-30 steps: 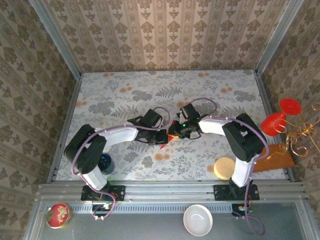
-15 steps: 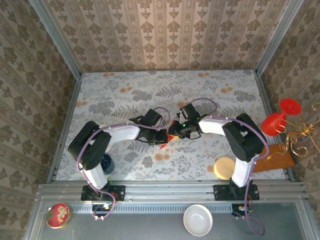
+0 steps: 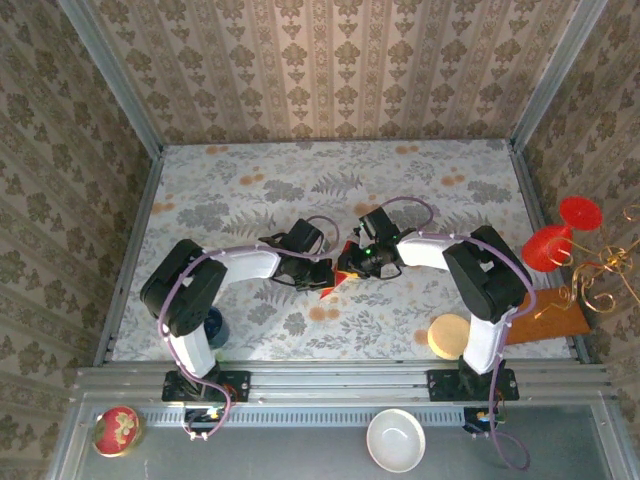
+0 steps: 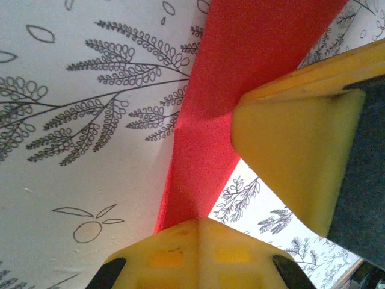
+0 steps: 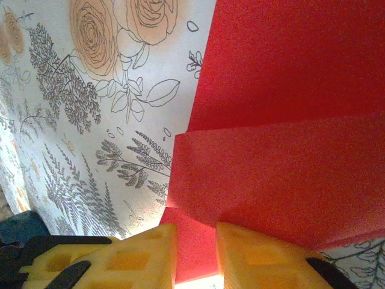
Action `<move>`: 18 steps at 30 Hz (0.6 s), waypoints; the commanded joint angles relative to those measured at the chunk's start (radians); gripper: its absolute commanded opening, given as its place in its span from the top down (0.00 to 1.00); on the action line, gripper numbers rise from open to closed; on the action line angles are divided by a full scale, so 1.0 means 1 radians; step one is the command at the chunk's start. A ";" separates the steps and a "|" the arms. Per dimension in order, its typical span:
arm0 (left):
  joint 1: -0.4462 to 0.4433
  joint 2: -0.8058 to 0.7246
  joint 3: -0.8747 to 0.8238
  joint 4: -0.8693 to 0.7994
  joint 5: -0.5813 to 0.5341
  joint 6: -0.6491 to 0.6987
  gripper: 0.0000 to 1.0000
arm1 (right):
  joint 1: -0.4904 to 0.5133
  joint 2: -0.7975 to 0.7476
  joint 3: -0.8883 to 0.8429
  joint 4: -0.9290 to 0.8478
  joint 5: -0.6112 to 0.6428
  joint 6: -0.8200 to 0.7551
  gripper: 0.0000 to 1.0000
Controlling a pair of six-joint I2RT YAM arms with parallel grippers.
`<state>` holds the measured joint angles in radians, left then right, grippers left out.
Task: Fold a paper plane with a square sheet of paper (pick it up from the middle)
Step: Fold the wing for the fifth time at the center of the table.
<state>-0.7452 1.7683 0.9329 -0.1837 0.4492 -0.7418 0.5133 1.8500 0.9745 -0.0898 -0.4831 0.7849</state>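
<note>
The red sheet of paper (image 3: pixel 328 290) lies partly folded on the flowered table (image 3: pixel 230 190), between the two grippers at the table's middle. My left gripper (image 3: pixel 324 275) is shut, and in the left wrist view a raised red fold (image 4: pixel 252 60) runs straight into its closed tips (image 4: pixel 198 221). A yellow finger of my right gripper (image 4: pixel 289 156) presses close beside that fold. My right gripper (image 3: pixel 351 267) faces the left one. In the right wrist view its fingers (image 5: pixel 197 247) stand slightly apart over overlapping red layers (image 5: pixel 289 120), and paper shows flat in the gap.
A cream disc (image 3: pixel 449 335) and a wooden board (image 3: pixel 550 325) lie at the near right. Red glasses (image 3: pixel 560 235) and gold wire (image 3: pixel 600 275) sit past the right wall. A blue object (image 3: pixel 212 325) is by the left arm. A white bowl (image 3: pixel 397 440) and a red tin (image 3: pixel 117 430) rest on the front rail.
The left arm's elbow has swung a little to the right and forward. Both grippers and the red paper stay where they were.
</note>
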 commanded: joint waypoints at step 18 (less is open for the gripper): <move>0.001 0.028 -0.021 -0.077 0.013 0.014 0.96 | -0.003 0.044 0.031 -0.093 0.037 -0.034 0.75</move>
<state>-0.7444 1.7813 0.9287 -0.1791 0.4568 -0.7406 0.5133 1.8629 0.9936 -0.1177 -0.4828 0.7704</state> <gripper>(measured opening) 0.051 0.255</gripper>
